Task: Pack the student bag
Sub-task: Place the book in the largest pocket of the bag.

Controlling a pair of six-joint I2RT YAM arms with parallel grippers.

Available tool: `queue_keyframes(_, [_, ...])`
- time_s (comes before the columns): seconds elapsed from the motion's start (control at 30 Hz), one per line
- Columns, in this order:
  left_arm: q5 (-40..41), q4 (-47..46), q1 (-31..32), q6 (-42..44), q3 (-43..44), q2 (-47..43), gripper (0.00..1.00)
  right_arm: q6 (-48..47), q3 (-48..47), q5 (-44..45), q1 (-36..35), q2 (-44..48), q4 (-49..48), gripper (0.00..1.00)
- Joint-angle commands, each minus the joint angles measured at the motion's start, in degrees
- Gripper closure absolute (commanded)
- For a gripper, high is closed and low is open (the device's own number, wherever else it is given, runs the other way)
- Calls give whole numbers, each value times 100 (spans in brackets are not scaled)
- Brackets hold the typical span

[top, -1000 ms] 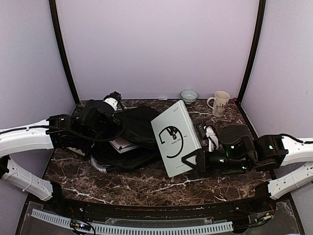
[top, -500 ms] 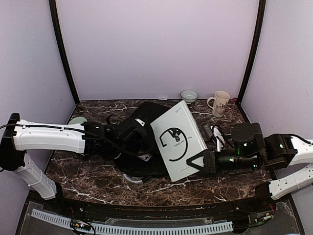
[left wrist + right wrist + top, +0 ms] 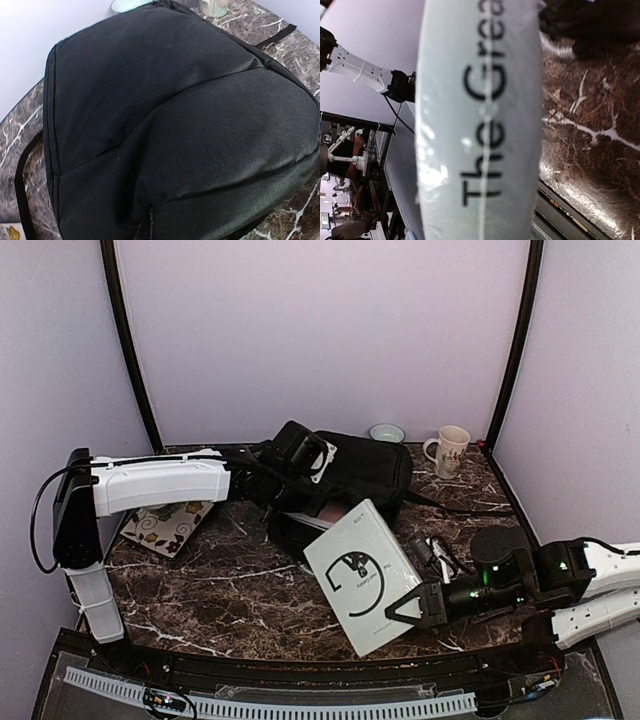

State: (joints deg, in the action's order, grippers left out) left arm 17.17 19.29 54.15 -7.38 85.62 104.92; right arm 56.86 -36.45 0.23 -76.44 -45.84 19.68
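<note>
The student bag [image 3: 368, 465], black soft fabric, is bunched up at the back middle of the table, and its strap [image 3: 455, 508] trails off to the right. My left gripper [image 3: 318, 465] is shut on the fabric at the bag's left end. In the left wrist view the bag [image 3: 160, 110] fills the frame and hides the fingers. A white book [image 3: 356, 575] with a black circle design is held tilted above the near right of the table. My right gripper [image 3: 402, 607] is shut on its lower right edge. The right wrist view shows its spine [image 3: 480, 125].
A flat notebook with a floral pattern [image 3: 166, 525] lies at the left. A cream mug [image 3: 449, 450] and a small bowl [image 3: 386, 432] stand by the back wall.
The left arm has pulled the bag from left of centre to the back middle, uncovering the patterned notebook. The right arm has drawn the white book back toward the near edge.
</note>
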Motion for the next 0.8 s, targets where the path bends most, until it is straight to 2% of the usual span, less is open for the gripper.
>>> queue_keyframes(0.0, [-473, -233, -179, 519, 715, -47, 100, 220, 370, -792, -12, -218, -1594, 100])
queue_keyframes(0.1, [-596, -176, -221, 656, 856, -83, 100, 281, 584, -883, -8, -368, -2060, 100])
queue_keyframes(0.27, [-1323, -590, -212, 717, 370, -503, 100, 228, 527, -1002, 82, -757, -2682, 100])
queue_keyframes(0.4, [-1497, -821, -135, 603, -128, -909, 100, 537, 778, -1504, 686, -961, -3828, 100])
queue_keyframes(0.6, [-1328, -956, 127, 577, -640, -1394, 100, 1386, 1166, -2489, 1728, -1700, -5802, 100])
queue_keyframes(0.77, [-1078, -896, 339, 571, -674, -1517, 100, 1589, 1050, -2677, 2036, -2218, -6335, 100])
